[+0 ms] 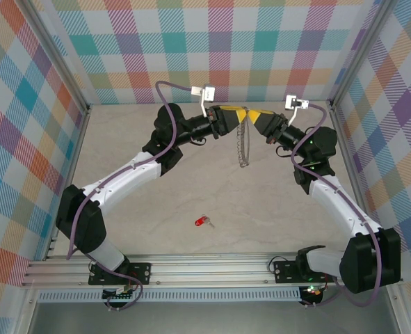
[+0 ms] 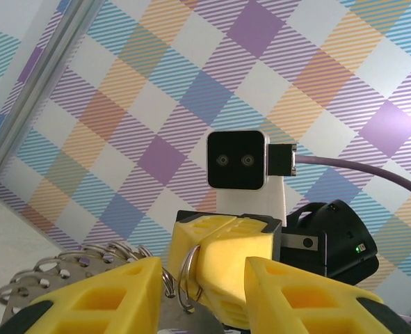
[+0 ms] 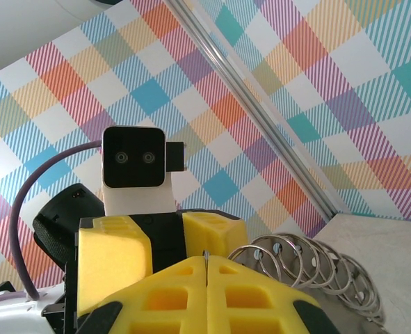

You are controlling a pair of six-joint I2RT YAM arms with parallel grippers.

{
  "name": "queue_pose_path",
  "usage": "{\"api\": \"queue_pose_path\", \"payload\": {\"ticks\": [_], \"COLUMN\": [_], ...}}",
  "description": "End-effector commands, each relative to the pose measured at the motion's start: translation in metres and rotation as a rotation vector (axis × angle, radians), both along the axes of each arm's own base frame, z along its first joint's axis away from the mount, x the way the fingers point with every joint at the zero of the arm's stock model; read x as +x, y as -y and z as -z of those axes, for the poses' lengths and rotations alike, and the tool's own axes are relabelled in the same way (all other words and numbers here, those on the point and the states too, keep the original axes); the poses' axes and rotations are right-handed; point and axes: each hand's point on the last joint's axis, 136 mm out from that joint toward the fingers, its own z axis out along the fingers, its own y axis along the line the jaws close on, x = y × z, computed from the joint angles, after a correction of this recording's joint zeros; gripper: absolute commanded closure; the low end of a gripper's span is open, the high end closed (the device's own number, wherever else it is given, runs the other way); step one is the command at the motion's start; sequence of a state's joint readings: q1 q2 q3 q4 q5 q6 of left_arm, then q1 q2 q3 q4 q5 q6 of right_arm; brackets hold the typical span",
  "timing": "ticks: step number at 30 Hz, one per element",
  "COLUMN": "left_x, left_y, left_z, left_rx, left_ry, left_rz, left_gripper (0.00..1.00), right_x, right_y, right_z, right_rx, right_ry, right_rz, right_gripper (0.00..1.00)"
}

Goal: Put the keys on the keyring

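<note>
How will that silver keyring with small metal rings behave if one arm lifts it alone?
Probably stiff: the silver keyring, a flat plate with small metal rings along its edge, hangs straight down, in the top view. Its rings bunch and overlap in the right wrist view, so they would likely swing and shift. Thin metal may slip from a light pinch.

The keyring (image 1: 244, 146) gleams, shiny silver metal rings; the key (image 1: 202, 222) shows a red plastic head; the bench (image 1: 261, 216) looks matt, stone-veined.

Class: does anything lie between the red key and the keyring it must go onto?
Nothing visible does. The red key lies alone on the table, nearer the bases; the keyring hangs beyond it, where the left gripper and right gripper meet.
</note>
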State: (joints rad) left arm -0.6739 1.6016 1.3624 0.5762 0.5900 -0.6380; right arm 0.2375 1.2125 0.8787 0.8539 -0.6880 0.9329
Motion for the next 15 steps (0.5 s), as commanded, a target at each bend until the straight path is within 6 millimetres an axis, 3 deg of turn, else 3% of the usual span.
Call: {"api": "queue_pose_path", "payload": {"ticks": [1,15], "left_x": [-0.01,-0.003], "left_y": [0.004,0.014], "left_z": [-0.025,-0.011], "left_rx": [-0.046,-0.021], "left_ry": [0.051,0.024], "left_rz": [0.029,0.037], "left_gripper": [0.64,0.66], "right_x": [-0.008,-0.008], "right_y": [0.0,-0.001], "right_z": [-0.016,-0.014], "right_rx": [0.03,0.025], "right_ry": [0.068,0.066], "right_rz": [-0.003,-0.007], "right_gripper": [1.0,1.0]}}
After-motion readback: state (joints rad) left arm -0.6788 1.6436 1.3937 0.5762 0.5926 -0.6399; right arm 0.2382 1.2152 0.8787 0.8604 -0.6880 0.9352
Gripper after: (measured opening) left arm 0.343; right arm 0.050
